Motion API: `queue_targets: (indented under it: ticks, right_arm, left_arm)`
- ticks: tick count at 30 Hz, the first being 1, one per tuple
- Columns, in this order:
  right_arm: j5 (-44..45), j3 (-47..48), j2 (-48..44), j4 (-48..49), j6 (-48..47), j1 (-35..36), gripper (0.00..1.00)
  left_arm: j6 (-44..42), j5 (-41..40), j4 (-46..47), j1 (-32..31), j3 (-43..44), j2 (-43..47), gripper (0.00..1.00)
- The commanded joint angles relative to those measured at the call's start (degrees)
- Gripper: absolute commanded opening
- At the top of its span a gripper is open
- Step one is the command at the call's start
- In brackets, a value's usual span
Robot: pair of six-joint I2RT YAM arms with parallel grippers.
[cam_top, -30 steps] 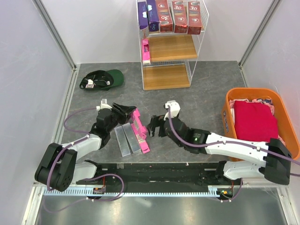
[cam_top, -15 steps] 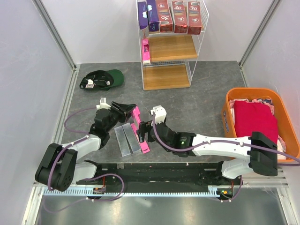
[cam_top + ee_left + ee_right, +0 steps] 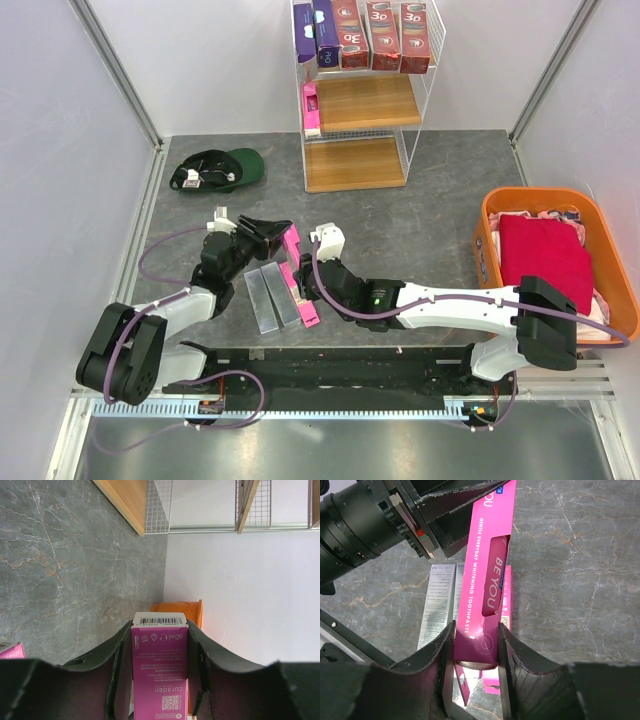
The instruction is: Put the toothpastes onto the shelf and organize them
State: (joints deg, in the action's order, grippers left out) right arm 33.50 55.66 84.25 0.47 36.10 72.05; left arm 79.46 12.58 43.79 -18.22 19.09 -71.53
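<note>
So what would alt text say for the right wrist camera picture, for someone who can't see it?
The right gripper clamps one end of a bright pink toothpaste carton whose other end sits in the left gripper, above a grey stone table. Under it lie two silver-grey cartons and another pink carton.

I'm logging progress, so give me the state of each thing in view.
left gripper: shut on held pink carton
right gripper: shut on that carton's other end
silver-grey cartons: flat on table
loose pink carton: flat on table
red and purple cartons: flat on shelf top board
</note>
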Motion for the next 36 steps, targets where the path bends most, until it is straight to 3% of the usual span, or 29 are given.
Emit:
queue_targets:
  ticks: [1,5,6,8,9,12,22,36]
  right_arm:
    - [0.9,2.2,-0.6,0.1,0.4,0.2,0.30]
    - [0.2,2.1,-1.2,0.1,0.6,-0.5,0.26]
    - [-0.1,2.1,-1.5,0.1,0.6,-0.6,0.26]
    - [-1.3,1.8,-1.7,0.1,1.2,-1.4,0.25]
    - [-1.7,1.6,-1.9,0.2,1.3,-1.8,0.25]
    - [-4.8,0.8,-2.9,0.8,2.6,-3.9,0.24]
    - [-17.6,-5.6,-10.0,5.0,6.4,-14.0,0.23]
    - [-48.2,-16.1,-20.0,21.3,19.4,-39.2,0.23]
  left_arm:
    - [2.1,0.7,4.1,0.7,-0.4,0.5,0.30]
    - [1.5,0.9,4.4,1.1,-0.5,1.1,0.46]
    - [1.1,1.0,4.3,1.3,-0.5,1.5,0.56]
    - [0.5,1.4,4.4,1.6,-0.5,1.8,0.65]
    - [-0.1,1.6,4.4,1.7,-0.4,2.1,0.82]
    - [-1.8,2.0,2.4,1.9,0.5,2.9,1.00]
    - [-5.5,1.0,-3.8,2.6,1.7,5.5,1.00]
    - [-7.7,0.9,-6.8,3.1,2.8,6.0,1.00]
